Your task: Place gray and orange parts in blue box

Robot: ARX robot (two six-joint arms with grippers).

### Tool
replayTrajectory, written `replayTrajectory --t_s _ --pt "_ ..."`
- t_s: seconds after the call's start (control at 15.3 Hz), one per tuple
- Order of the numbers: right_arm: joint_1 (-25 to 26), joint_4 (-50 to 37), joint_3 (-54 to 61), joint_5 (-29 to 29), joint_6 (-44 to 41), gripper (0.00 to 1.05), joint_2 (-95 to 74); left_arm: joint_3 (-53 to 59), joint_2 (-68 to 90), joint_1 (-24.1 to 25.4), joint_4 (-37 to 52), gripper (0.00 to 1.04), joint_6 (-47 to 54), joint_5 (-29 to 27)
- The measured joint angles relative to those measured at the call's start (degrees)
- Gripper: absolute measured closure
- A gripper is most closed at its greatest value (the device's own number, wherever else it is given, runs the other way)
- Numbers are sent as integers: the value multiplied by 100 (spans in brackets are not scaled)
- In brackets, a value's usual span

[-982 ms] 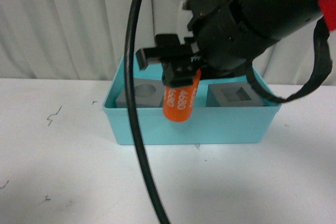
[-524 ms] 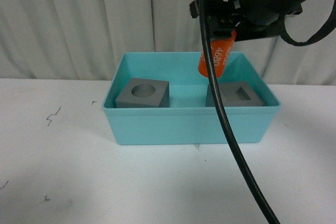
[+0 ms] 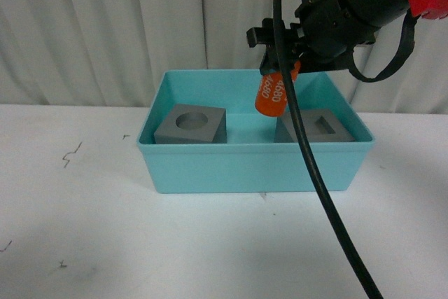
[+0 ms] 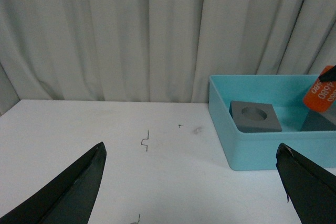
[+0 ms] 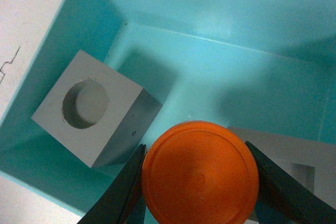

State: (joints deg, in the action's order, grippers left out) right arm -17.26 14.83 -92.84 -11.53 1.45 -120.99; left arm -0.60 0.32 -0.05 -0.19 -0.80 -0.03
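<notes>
The right gripper (image 3: 278, 75), jaws clamped on the orange cylinder (image 3: 271, 96), hangs above the blue box (image 3: 252, 166), between two gray cubes. Released, it may strike the square-recess cube (image 3: 313, 127) and tip. The left gripper (image 4: 191, 182) stands open.

R pincer (image 3: 278, 69) grips orange cylinder (image 3: 271, 96), tilted, over blue box (image 3: 252, 166) on white table (image 3: 105, 243); 2 gray cubes (image 3: 190, 125) inside, L & R.

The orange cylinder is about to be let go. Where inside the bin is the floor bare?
Bare floor lies between the round-hole cube and the square-hole cube, and along the bin's back wall. Each end is crowded by a cube. The orange cylinder hangs over the middle gap.
</notes>
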Motion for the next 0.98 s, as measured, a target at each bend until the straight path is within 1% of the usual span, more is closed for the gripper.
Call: replayTrajectory --t_s 0.46,0.98 --pt "-120 -79 -72 -33 2 57 -442 0 0 0 0 7 0 2" --pt "-192 -66 -140 81 0 57 -831 0 0 0 0 7 0 2"
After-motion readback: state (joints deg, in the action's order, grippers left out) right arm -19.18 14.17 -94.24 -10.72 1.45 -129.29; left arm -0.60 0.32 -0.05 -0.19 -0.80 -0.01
